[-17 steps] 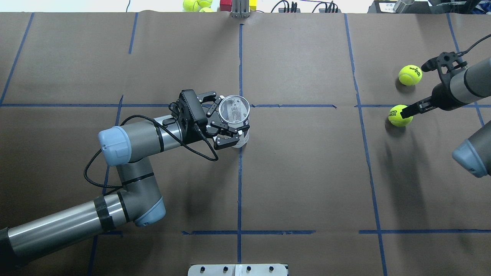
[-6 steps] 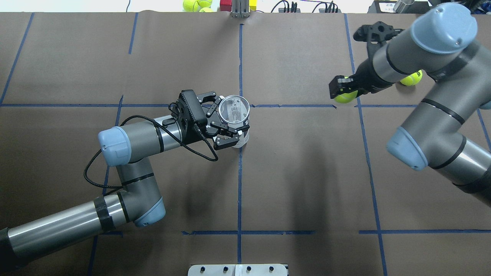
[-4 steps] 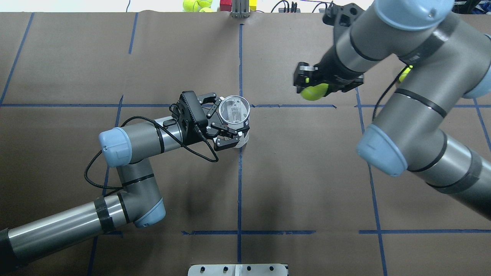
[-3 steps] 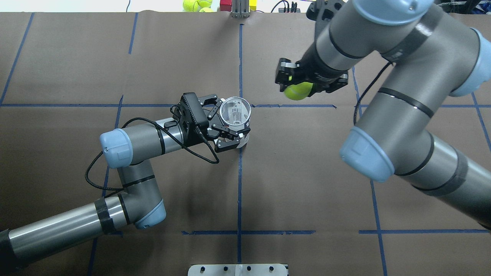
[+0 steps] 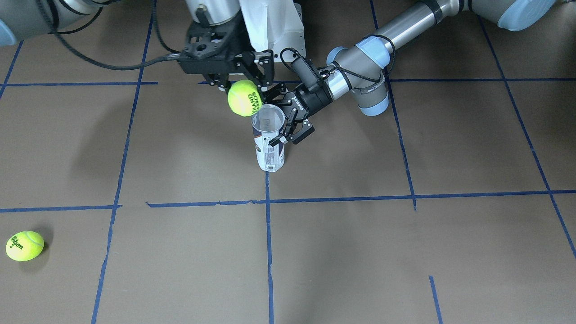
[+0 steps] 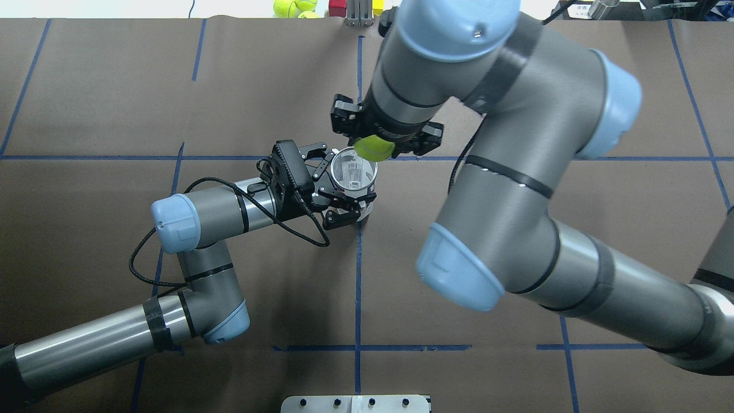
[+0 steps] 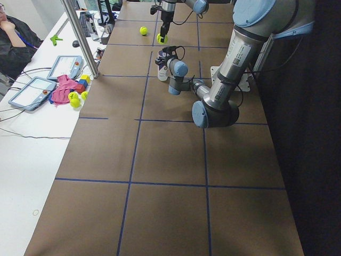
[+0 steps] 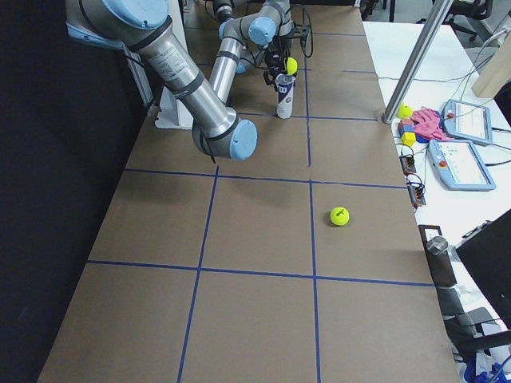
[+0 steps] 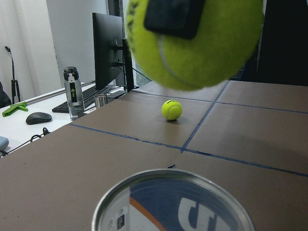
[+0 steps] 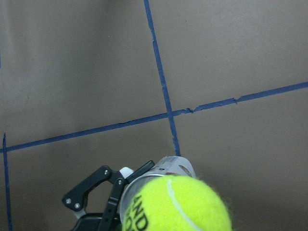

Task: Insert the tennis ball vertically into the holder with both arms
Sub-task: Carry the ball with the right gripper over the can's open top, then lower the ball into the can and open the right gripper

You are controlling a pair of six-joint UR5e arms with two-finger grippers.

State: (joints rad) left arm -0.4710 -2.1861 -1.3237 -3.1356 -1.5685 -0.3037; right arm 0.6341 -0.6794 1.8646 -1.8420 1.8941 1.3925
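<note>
Steadying hand: our left hand is clamped around the upper part of the holder, which stands upright on the worktop with its mouth open.
Carrying hand: our right hand points down and is closed on the tennis ball, which hangs beneath it.
Ball against holder: it is just above the rim and apart from it. From overhead it sits slightly off the mouth, on the side away from the left hand's wrist, so we judge it not quite centred.
What changed: over the last few seconds the right hand came from the far end of the worktop, where it took the ball, across to the holder. The left hand and holder barely shifted.
Meaning for the task: transport looks done. We judge that a small centring move, a descent and a release remain.
Elsewhere: a spare ball lies on the worktop, well apart from both hands.
</note>
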